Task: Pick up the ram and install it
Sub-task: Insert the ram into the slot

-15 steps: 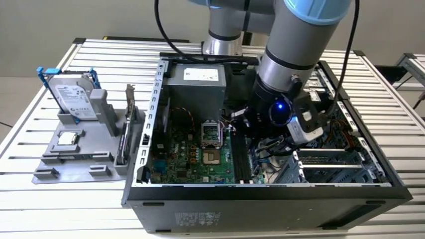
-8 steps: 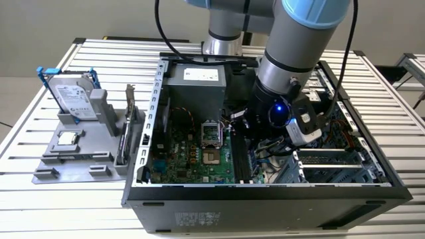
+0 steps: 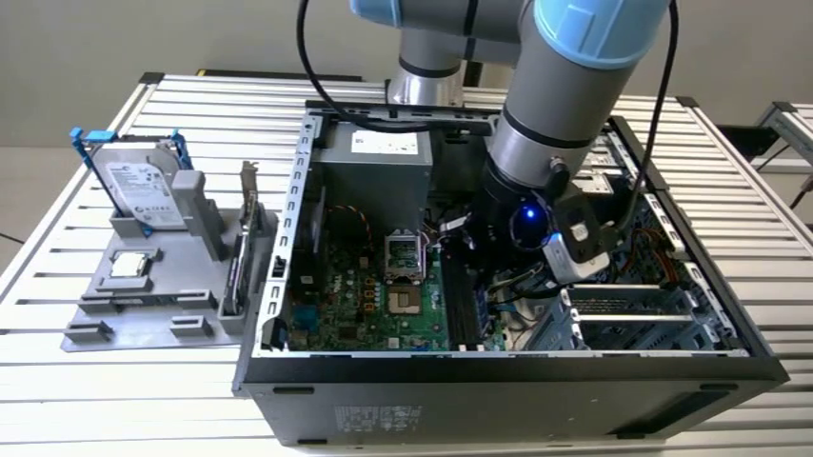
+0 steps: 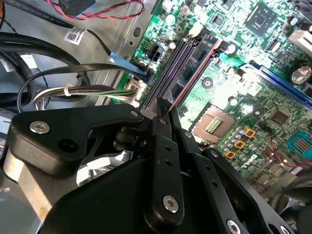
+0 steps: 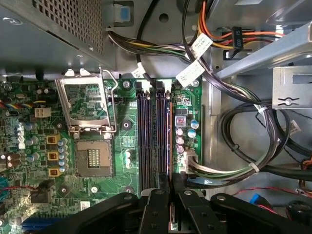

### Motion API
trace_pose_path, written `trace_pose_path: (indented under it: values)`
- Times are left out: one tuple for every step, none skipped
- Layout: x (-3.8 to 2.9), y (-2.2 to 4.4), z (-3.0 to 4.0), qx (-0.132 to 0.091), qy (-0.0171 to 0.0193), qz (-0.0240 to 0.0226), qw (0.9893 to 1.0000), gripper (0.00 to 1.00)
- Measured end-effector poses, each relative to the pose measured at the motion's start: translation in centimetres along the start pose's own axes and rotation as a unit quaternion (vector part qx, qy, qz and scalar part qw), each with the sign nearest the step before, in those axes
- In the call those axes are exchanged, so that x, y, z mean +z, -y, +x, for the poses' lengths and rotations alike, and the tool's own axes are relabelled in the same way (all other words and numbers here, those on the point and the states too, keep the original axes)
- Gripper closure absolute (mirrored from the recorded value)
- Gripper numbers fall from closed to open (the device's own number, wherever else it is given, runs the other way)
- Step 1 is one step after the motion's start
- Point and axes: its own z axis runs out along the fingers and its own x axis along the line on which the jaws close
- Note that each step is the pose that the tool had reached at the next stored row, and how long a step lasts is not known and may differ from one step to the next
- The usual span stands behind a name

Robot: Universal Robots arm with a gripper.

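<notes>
My gripper [image 5: 170,184] is inside the open computer case [image 3: 273,276], low over the green motherboard [image 3: 368,295]. It is shut on the ram [image 5: 171,161], which I see edge-on as a thin reddish strip between the black fingers [image 5: 157,204]. In the second wrist view the same ram [image 4: 192,78] runs from the gripper [image 4: 164,110] over the dark memory slots [image 4: 178,63]. The strip lies over the inner part of the slot bank [image 5: 151,141]. Whether it is seated or just above a slot I cannot tell.
The open processor socket [image 5: 92,156] lies beside the slots. Cable bundles [image 5: 243,146] and the power supply [image 3: 375,167] crowd the case. On the exterior view's left, a grey holder [image 3: 152,305] carries a hard drive in a blue frame [image 3: 133,186] and a bracketed card [image 3: 247,224].
</notes>
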Motion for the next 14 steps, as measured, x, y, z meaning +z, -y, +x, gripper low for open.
trace_pose_path:
  values:
    - [0.08, -0.03, 0.0, 0.0, 0.0, -0.0001, 1.0, 1.0]
    - [0.16, -0.04, -0.01, 0.0, 0.0, -0.0001, 1.0, 1.0]
    - [0.26, -0.04, -0.01, 0.0, 0.0, -0.0002, 1.0, 1.0]
    - [0.37, -0.05, -0.02, 0.0, 0.0, -0.0002, 1.0, 1.0]
    - [0.5, -0.05, -0.02, 0.0, 0.0, -0.0002, 1.0, 1.0]
    - [0.64, -0.06, -0.03, 0.0, 0.0, -0.0002, 1.0, 1.0]
    - [0.76, -0.06, -0.04, -0.001, 0.0, -0.0002, 1.0, 1.0]
    - [0.87, -0.06, -0.05, -0.001, 0.0, -0.0002, 1.0, 1.0]
    - [1.01, -0.07, -0.07, -0.001, 0.0, -0.0003, 1.0, 1.0]
    - [1.16, -0.08, -0.08, -0.001, 0.0, -0.0003, 1.0, 1.0]
    - [1.27, -0.08, -0.09, -0.001, 0.0, -0.0003, 1.0, 1.0]
    - [1.35, -0.08, -0.1, -0.002, 0.0, -0.0004, 1.0, 1.0]
    - [1.39, -0.08, -0.1, -0.002, 0.0, -0.0003, 1.0, 1.0]
    - [1.39, -0.09, -0.1, -0.002, 0.0, -0.0003, 1.0, 1.0]
